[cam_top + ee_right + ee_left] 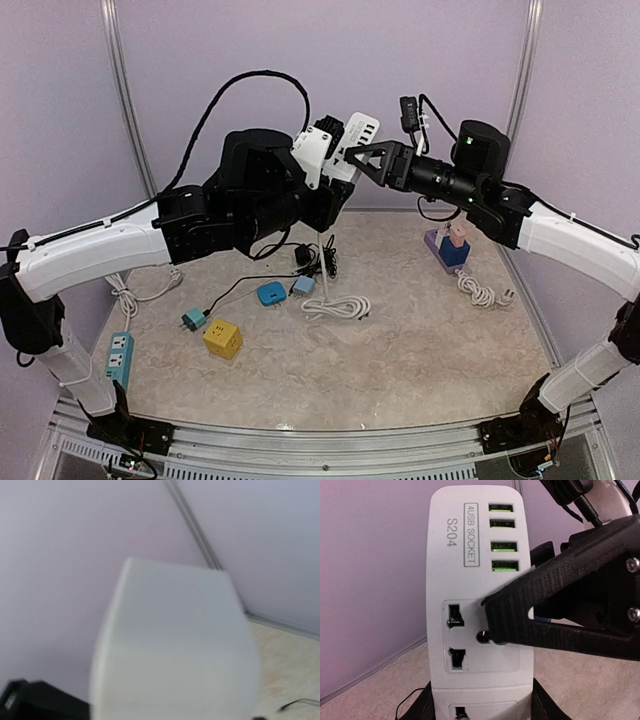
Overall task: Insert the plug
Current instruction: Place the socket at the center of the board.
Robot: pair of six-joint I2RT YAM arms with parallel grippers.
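Observation:
A white power strip (pixel 357 138), marked 4USB SOCKET, with green USB ports and universal sockets, is held upright in the air. It fills the left wrist view (pixel 470 580). My left gripper (pixel 322 168) is shut on its lower end, with a black finger on each side (pixel 417 706). My right gripper (pixel 352 157) comes in from the right, its fingers still open but closing. One tip rests on the socket face by the round hole (pixel 490 625). No plug shows between the fingers. The right wrist view shows the blurred white strip (pixel 175 640).
On the table lie a yellow cube socket (pixel 222 338), two blue adapters (pixel 271 293), a teal plug (pixel 193 320), a teal strip (pixel 119 358), a coiled white cord (pixel 335 307), and a purple strip with blue and pink adapters (pixel 450 248).

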